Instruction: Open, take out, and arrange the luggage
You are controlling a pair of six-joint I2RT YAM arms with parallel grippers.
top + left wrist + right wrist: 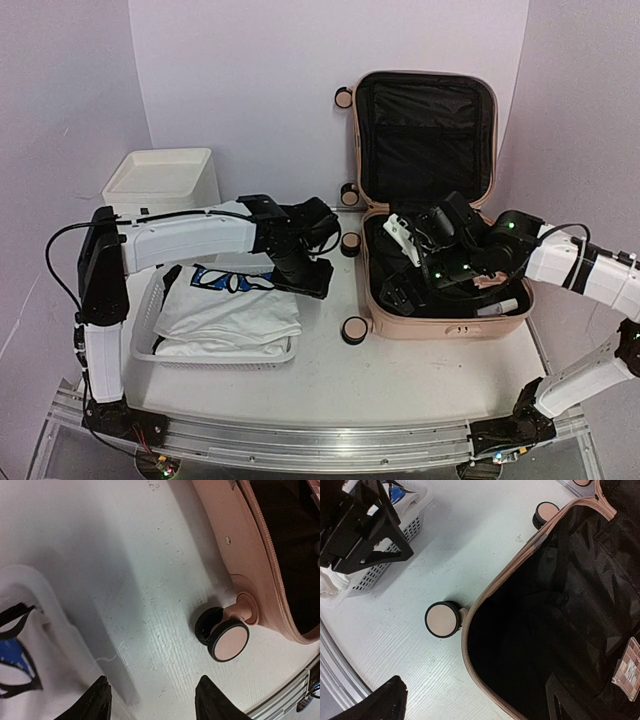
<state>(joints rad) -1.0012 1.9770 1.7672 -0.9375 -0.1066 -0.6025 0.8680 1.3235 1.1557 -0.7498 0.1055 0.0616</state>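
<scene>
top external: open luggage (pixel 445 326), white shirt (pixel 232 314) in basket (pixel 222 357)

No legible text — none anywhere.

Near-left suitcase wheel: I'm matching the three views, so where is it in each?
Top external: near-left wheel, lower centre, at the luggage's front corner.
Left wrist: right of centre, beside the pink shell.
Right wrist: left of centre.
Shared landmark: the white basket, left of the wheel in all three.
</scene>
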